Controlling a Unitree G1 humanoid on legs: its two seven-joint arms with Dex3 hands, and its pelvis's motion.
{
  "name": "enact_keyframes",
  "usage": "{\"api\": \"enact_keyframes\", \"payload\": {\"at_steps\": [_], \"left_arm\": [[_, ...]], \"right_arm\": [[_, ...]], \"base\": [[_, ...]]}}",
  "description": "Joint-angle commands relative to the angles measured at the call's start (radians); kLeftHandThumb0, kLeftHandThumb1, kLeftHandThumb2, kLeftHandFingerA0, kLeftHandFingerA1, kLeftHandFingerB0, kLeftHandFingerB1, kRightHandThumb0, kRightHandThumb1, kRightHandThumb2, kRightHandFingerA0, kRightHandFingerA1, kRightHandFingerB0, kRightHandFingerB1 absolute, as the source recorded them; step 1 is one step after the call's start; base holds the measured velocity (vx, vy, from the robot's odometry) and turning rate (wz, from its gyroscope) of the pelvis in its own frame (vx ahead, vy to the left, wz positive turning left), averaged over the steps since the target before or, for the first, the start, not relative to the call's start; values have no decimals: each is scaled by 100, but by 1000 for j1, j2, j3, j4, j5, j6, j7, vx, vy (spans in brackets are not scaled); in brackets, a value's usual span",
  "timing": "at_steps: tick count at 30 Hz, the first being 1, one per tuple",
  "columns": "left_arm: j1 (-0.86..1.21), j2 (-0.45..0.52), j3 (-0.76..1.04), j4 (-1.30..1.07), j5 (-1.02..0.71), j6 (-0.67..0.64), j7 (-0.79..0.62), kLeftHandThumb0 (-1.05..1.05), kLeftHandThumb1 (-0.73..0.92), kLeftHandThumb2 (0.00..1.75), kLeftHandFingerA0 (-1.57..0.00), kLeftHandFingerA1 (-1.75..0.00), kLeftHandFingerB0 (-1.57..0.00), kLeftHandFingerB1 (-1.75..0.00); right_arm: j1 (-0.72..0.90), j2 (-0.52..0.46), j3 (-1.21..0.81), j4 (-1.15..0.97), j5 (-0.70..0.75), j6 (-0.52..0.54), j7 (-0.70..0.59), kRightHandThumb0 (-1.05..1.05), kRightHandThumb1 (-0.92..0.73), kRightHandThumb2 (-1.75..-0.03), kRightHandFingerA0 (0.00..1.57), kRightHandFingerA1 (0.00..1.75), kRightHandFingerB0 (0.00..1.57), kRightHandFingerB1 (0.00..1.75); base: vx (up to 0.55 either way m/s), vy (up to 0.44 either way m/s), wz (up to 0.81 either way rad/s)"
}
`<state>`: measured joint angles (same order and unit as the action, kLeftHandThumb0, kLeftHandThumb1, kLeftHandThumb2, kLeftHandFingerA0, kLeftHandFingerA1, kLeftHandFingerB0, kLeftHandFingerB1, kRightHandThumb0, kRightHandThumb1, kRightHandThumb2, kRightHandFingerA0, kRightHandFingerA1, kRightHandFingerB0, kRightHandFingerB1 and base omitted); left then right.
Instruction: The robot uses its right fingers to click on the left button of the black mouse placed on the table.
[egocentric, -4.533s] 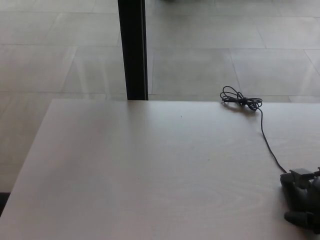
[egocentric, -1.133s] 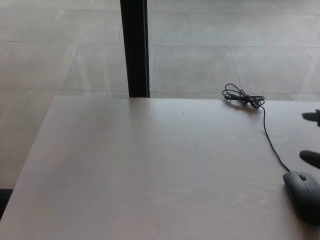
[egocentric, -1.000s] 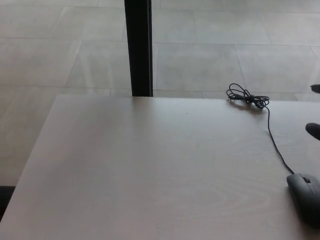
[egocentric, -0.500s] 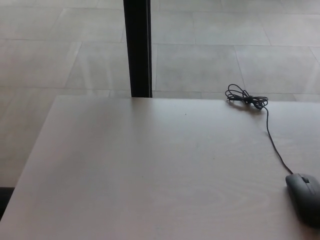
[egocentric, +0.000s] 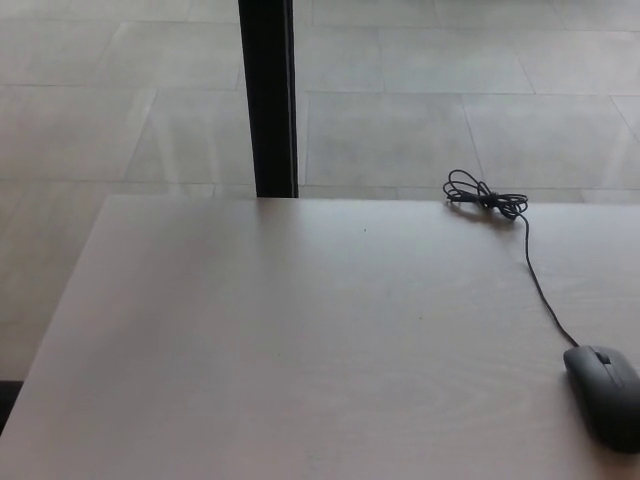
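Observation:
The black mouse (egocentric: 605, 394) lies on the pale wooden table (egocentric: 300, 340) near its right front corner, its nose pointing away from me. Its thin black cable (egocentric: 535, 280) runs back to a coiled bundle (egocentric: 482, 196) at the table's far edge. Nothing rests on the mouse. Neither of my hands shows in the head view.
A black vertical post (egocentric: 267, 98) stands just behind the table's far edge, left of centre. Grey floor tiles (egocentric: 420, 110) spread beyond the table.
My right hand, on the mouse 4.5 s ago, lifted off to the right and has left the picture. The camera has shifted slightly; the mouse stays in place.

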<state>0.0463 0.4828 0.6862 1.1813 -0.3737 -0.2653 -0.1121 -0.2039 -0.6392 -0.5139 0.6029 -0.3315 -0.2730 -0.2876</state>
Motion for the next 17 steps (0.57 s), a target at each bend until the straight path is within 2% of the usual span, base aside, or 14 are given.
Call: {"api": "enact_keyframes", "payload": {"at_steps": [1, 2, 3, 4, 5, 6, 8, 10, 12, 13, 14, 15, 17], "left_arm": [[8, 12, 2, 8, -10, -15, -2, -92, 92, 93, -75, -58, -62, -56], [9, 10, 2, 9, -11, -16, -1, -91, 92, 94, -74, -59, -63, -56], [14, 9, 2, 8, -9, -21, -2, -92, 92, 94, -75, -60, -63, -57], [16, 10, 3, 7, -10, -20, -3, -92, 92, 93, -75, -59, -62, -57], [15, 12, 4, 10, -11, -18, -2, -92, 92, 93, -75, -59, -62, -57], [13, 13, 4, 7, -11, -8, 5, -89, 92, 90, -77, -59, -63, -57], [17, 14, 15, 13, -24, -4, -12, -93, 92, 91, -75, -60, -58, -57], [18, 15, 11, 15, -17, -3, -1, -94, 91, 91, -75, -60, -56, -58], [18, 16, 9, 17, -15, -4, 3, -94, 92, 92, -74, -59, -57, -57], [16, 17, 11, 18, -17, -1, 4, -78, 82, 127, -72, -65, -52, -61], [16, 17, 13, 19, -20, 1, -3, -96, 86, 97, -71, -59, -58, -59], [16, 17, 11, 20, -18, -1, -1, -79, 82, 127, -70, -65, -52, -61], [15, 14, 18, 19, -26, -4, -5, -77, 80, 126, -71, -66, -53, -62]], "right_arm": [[142, 227, -408, 19, 526, 234, 13, -72, -87, -66, 78, 69, 60, 55], [143, 247, -420, 25, 536, 241, 8, -72, -90, -67, 84, 60, 64, 56], [145, 263, -425, 30, 540, 257, 14, -72, -90, -67, 85, 60, 52, 50], [143, 274, -430, 48, 546, 264, 24, -70, -90, -68, 95, 129, 51, 48], [137, 274, -433, 62, 541, 279, 21, -70, -90, -68, 95, 129, 51, 48], [124, 282, -451, 95, 571, 253, 48, -72, -88, -67, 93, 92, 49, 46], [129, 315, -432, 79, 557, 259, 62, -71, -88, -66, 62, 53, 48, 43], [134, 338, -421, 63, 545, 249, 62, -73, -88, -66, 70, 56, 47, 45], [133, 355, -411, 62, 531, 244, 67, -72, -87, -66, 69, 54, 48, 44], [128, 362, -410, 68, 534, 244, 78, -72, -87, -66, 63, 53, 47, 43], [131, 373, -399, 63, 525, 238, 86, -72, -88, -66, 61, 54, 46, 43], [117, 372, -401, 89, 524, 237, 86, -70, -87, -66, 60, 54, 46, 43], [116, 382, -394, 87, 518, 246, 89, -70, -88, -66, 62, 58, 47, 44]], "base": [[0, 0, 0], [0, 0, 0], [0, 0, 0], [0, 0, 0], [0, 0, 0], [0, 0, 0], [0, 0, 0], [0, 0, 0], [0, 0, 0], [0, 0, 0], [0, 0, 0], [0, 0, 0], [0, 0, 0]]}}
